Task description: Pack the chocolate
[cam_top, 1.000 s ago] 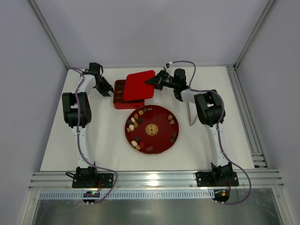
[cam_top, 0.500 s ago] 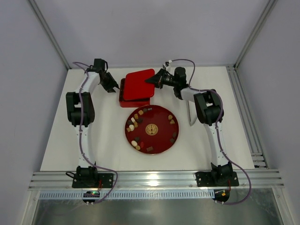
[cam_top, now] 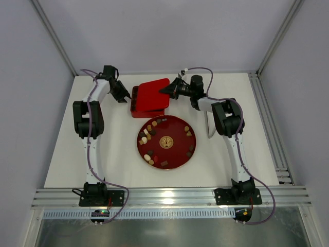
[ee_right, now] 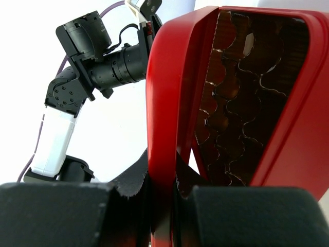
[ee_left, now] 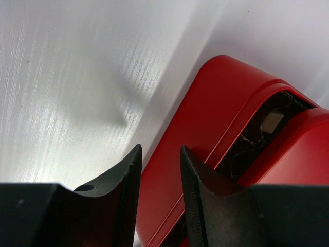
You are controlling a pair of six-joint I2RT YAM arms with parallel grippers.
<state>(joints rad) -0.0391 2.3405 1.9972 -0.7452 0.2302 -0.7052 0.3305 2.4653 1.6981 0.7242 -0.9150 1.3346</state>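
Note:
Several small chocolates [cam_top: 146, 135], dark brown, tan and cream, lie on the round red plate [cam_top: 177, 128] in the top view. Behind it stands the square red box [cam_top: 133, 100], its paper-lined compartments showing in the right wrist view [ee_right: 247, 103]. My right gripper [cam_top: 165, 89] is shut on the edge of the red lid [cam_top: 151, 93], which is tilted low over the box; the pinch shows in the right wrist view [ee_right: 162, 167]. My left gripper [cam_top: 125, 98] is at the box's left side, jaws slightly apart and empty [ee_left: 160, 149], the box wall [ee_left: 205, 113] just beyond them.
The plate has a round gold emblem [cam_top: 165, 142] at its centre. A thin pale strip [cam_top: 208, 123] stands on the table by the right arm. Metal rails run along the right edge [cam_top: 267, 118] and the near edge.
The lid has come down slightly, still tilted over the box. My left gripper moved back and right to the box's left side. The box shifted slightly right.

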